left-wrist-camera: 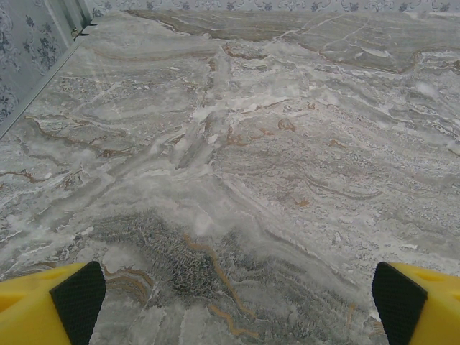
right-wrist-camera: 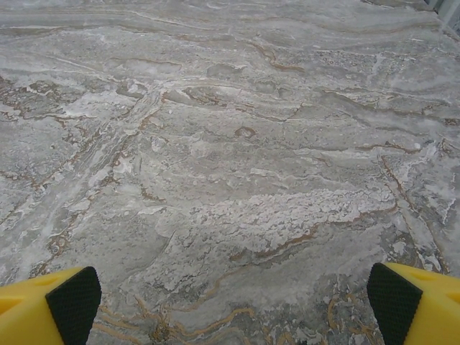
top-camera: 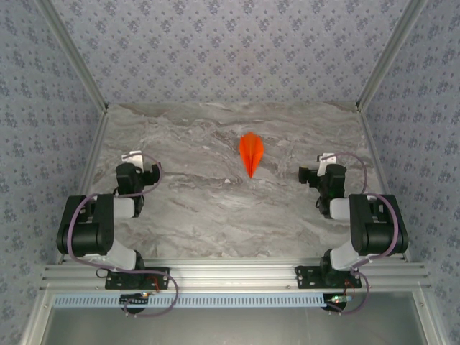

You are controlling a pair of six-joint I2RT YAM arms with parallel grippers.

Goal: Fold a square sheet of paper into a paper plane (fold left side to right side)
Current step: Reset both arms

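The paper plane (top-camera: 251, 152) lies flat on the marble table (top-camera: 215, 208), right of centre toward the back. It is a small narrow orange dart with a centre crease, its point toward the near edge. My left gripper (top-camera: 134, 159) sits folded back at the table's left side, far from the plane. My right gripper (top-camera: 325, 162) rests at the right side, a short way right of the plane. In the left wrist view the left gripper (left-wrist-camera: 237, 298) stands open over bare marble. The right gripper (right-wrist-camera: 233, 302) is likewise open with nothing between its yellow fingers (right-wrist-camera: 50, 305).
Patterned walls enclose the table on the left (top-camera: 43, 129), back (top-camera: 230, 50) and right (top-camera: 424, 122). An aluminium rail (top-camera: 230, 277) runs along the near edge, carrying both arm bases. A wall corner (left-wrist-camera: 43, 43) shows at the upper left of the left wrist view.
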